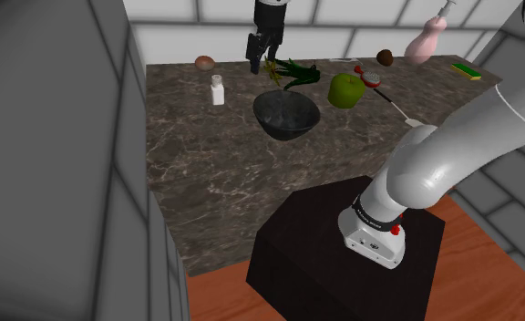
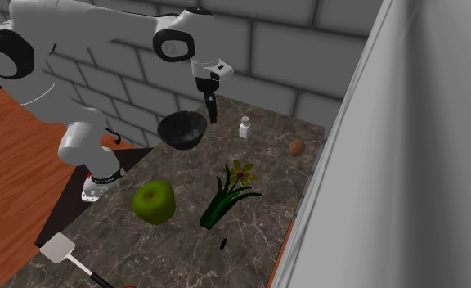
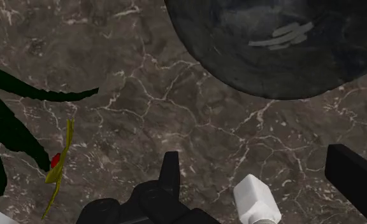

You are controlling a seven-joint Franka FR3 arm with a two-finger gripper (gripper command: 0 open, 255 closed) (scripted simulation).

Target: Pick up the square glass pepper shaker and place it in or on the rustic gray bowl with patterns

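The gripper [image 3: 255,159] hung above the counter with its fingers [image 3: 170,167] spread wide and nothing held. In the wrist view the pepper shaker [image 3: 255,201], a small white bottle, stood upright on the counter [image 1: 215,173] in the gap between the fingers, and neither finger touched it. In the shoulder view it stood apart from the dark grey bowl [image 1: 286,115], off toward that view's left.

Step in hand, as judged: approach to the shaker, with the grasp not yet made. The next move called for:
- centring the open fingers over the shaker;
- a straight descent to its body;
- closure on two opposite flat sides, since a square body would likely twist if gripped across its corners.

Surface: a dark brown stone counter with pale veins. It also carried a yellow flower with green leaves [image 2: 232,190] near the bowl, a green apple [image 2: 154,201], a brown egg-shaped item [image 2: 296,146] and a white spatula [image 2: 62,248].

Room: a pale block wall [image 2: 291,57] behind the counter, a wood-coloured floor [image 1: 224,296] and the black stand [image 1: 343,255].
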